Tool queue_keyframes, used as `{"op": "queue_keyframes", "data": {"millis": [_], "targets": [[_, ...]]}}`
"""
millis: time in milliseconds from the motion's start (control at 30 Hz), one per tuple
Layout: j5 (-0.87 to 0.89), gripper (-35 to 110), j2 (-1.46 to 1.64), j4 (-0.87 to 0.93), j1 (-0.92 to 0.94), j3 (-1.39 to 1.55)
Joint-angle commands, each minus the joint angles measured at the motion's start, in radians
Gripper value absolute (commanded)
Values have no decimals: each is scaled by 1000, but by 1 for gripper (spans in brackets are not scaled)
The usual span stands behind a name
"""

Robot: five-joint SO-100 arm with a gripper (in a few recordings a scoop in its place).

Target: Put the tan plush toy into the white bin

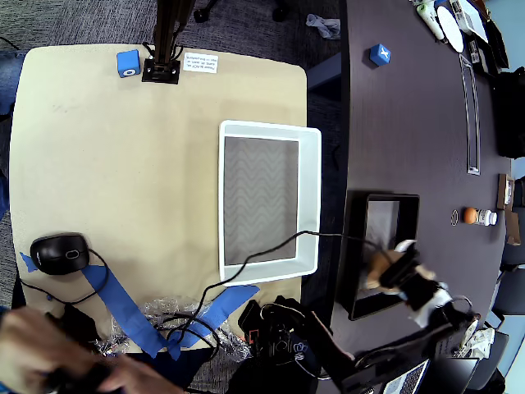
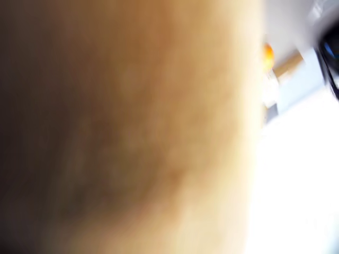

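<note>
Overhead, the gripper (image 1: 396, 268) is over the black tray (image 1: 358, 246) on the dark table (image 1: 402, 131), right of the tan table (image 1: 123, 164), and it's pinching the plush toy (image 1: 379, 264) — tan fur bulges out to the left of the fingers, above the tray's right part. Whether the toy touches the tray floor, can't tell. The wrist view is swamped by blurred tan fur (image 2: 127, 127) pressed right up to the lens, with a sliver of bright background and an orange speck at the right edge. The white bin (image 1: 310, 197) sits at the tan table's right edge, well left of the toy, nothing inside, grey wavy floor bare. A black cable (image 1: 271, 250) drapes across the bin's lower part. A mouse (image 1: 59, 253) lies far left on the tan table
</note>
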Motion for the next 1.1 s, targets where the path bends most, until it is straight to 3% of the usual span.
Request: {"op": "queue_keyframes", "data": {"millis": [0, 400, 667, 1067], "targets": [[-51, 0, 189, 11, -69, -160], [-299, 0, 442, 12, -526, -172], [-476, 0, 557, 12, -861, 71], [-591, 0, 607, 11, -1243, 325]]}}
